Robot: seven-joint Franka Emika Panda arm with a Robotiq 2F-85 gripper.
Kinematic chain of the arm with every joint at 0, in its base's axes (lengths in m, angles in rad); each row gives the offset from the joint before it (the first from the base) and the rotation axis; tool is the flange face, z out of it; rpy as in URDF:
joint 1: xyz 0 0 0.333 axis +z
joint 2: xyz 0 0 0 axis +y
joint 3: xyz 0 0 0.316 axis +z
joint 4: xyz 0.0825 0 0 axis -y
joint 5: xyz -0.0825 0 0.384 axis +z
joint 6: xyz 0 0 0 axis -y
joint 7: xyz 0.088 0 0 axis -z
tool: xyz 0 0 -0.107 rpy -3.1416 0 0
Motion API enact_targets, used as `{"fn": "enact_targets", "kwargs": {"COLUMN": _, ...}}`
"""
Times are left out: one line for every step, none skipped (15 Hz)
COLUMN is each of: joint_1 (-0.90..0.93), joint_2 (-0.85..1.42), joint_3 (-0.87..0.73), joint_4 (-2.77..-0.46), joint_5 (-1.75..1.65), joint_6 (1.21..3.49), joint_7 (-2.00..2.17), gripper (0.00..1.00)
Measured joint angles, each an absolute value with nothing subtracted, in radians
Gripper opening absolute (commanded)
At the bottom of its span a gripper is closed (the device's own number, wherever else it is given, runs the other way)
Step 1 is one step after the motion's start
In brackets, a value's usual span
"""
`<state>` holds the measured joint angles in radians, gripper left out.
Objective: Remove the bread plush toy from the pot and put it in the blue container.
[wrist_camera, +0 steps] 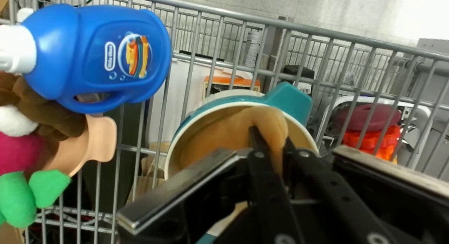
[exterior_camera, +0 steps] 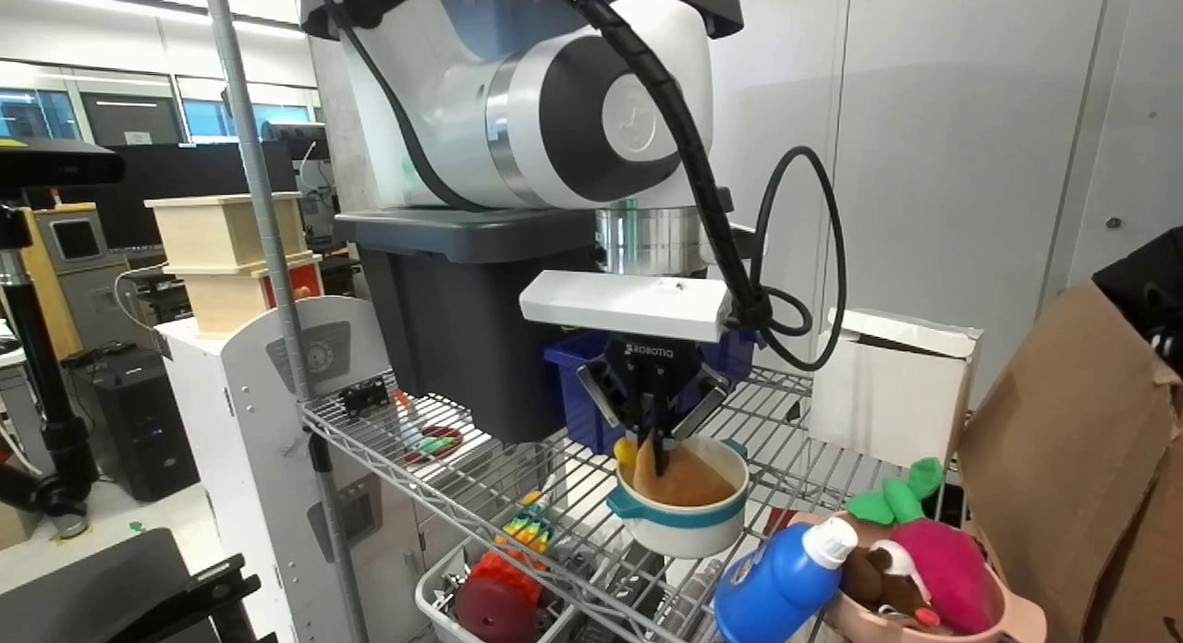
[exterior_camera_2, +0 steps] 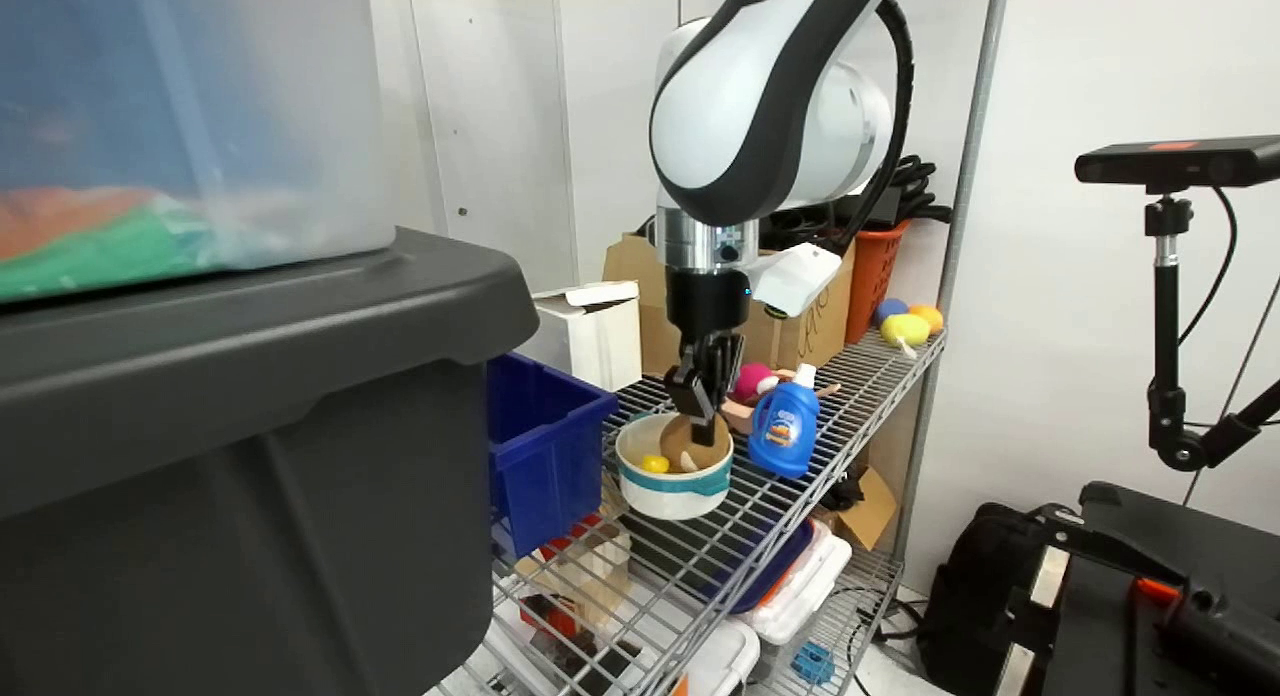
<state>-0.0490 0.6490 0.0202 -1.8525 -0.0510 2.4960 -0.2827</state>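
"Bread plush toy [wrist_camera: 217, 135], where is it?"

"In the pot [exterior_camera: 684, 537], directly below the gripper [wrist_camera: 270, 137]. Fills most of the mouth, one edge bunched upward."

"Gripper?"

"Closed on that edge; a fold of toy sits between the fingers."

"Why the edge?"

"Toy lies close against the pot wall, so probably not much room to straddle the middle."

"And the pot's spot?"

"Under the fingertips, open side up, so I'd expect a straight lift. Lift not done yet, toy mostly inside the rim. Small yellow thing [exterior_camera_2: 655, 464] in there too, near the fingertips; can't tell what. Might get dragged up."

"Target?"

"Blue container [exterior_camera_2: 555, 466], near the gripper on one side, open on top. Short carry, looks like, but its wall seems taller than the pot's, so go high first."

"Opposite side of the gripper?"

"Blue bottle [wrist_camera: 115, 51], with the pink bowl [wrist_camera: 79, 146] beside it. Both away from the container, so presumably no bother."
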Motion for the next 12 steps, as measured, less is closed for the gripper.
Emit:
{"fn": "enact_targets", "kwargs": {"joint_1": -0.049, "joint_2": 0.649, "joint_3": 0.020, "joint_4": -1.852, "joint_5": -0.051, "joint_6": 2.496, "joint_7": -0.282, "gripper": 0.00}}
{"fn": "enact_targets", "kwargs": {"joint_1": -0.049, "joint_2": 0.648, "joint_3": 0.020, "joint_4": -1.851, "joint_5": -0.051, "joint_6": 2.496, "joint_7": -0.282, "gripper": 0.02}}
{"fn": "enact_targets", "kwargs": {"joint_1": -0.049, "joint_2": 0.647, "joint_3": 0.019, "joint_4": -1.851, "joint_5": -0.051, "joint_6": 2.496, "joint_7": -0.281, "gripper": 0.02}}
{"fn": "enact_targets", "kwargs": {"joint_1": -0.049, "joint_2": 0.645, "joint_3": 0.018, "joint_4": -1.850, "joint_5": -0.051, "joint_6": 2.496, "joint_7": -0.279, "gripper": 0.02}}
{"fn": "enact_targets", "kwargs": {"joint_1": -0.049, "joint_2": 0.641, "joint_3": 0.015, "joint_4": -1.850, "joint_5": -0.051, "joint_6": 2.496, "joint_7": -0.277, "gripper": 0.02}}
{"fn": "enact_targets", "kwargs": {"joint_1": -0.049, "joint_2": 0.635, "joint_3": 0.013, "joint_4": -1.850, "joint_5": -0.051, "joint_6": 2.496, "joint_7": -0.275, "gripper": 0.02}}
{"fn": "enact_targets", "kwargs": {"joint_1": -0.049, "joint_2": 0.628, "joint_3": 0.010, "joint_4": -1.850, "joint_5": -0.051, "joint_6": 2.496, "joint_7": -0.272, "gripper": 0.02}}
{"fn": "enact_targets", "kwargs": {"joint_1": -0.049, "joint_2": 0.618, "joint_3": 0.008, "joint_4": -1.851, "joint_5": -0.051, "joint_6": 2.496, "joint_7": -0.270, "gripper": 0.02}}
{"fn": "enact_targets", "kwargs": {"joint_1": -0.049, "joint_2": 0.605, "joint_3": 0.007, "joint_4": -1.853, "joint_5": -0.051, "joint_6": 2.496, "joint_7": -0.268, "gripper": 0.02}}
{"fn": "enact_targets", "kwargs": {"joint_1": -0.050, "joint_2": 0.588, "joint_3": 0.006, "joint_4": -1.855, "joint_5": -0.051, "joint_6": 2.495, "joint_7": -0.267, "gripper": 0.02}}
{"fn": "enact_targets", "kwargs": {"joint_1": -0.050, "joint_2": 0.570, "joint_3": 0.006, "joint_4": -1.858, "joint_5": -0.051, "joint_6": 2.495, "joint_7": -0.266, "gripper": 0.02}}
{"fn": "enact_targets", "kwargs": {"joint_1": -0.050, "joint_2": 0.550, "joint_3": 0.006, "joint_4": -1.863, "joint_5": -0.051, "joint_6": 2.495, "joint_7": -0.266, "gripper": 0.02}}
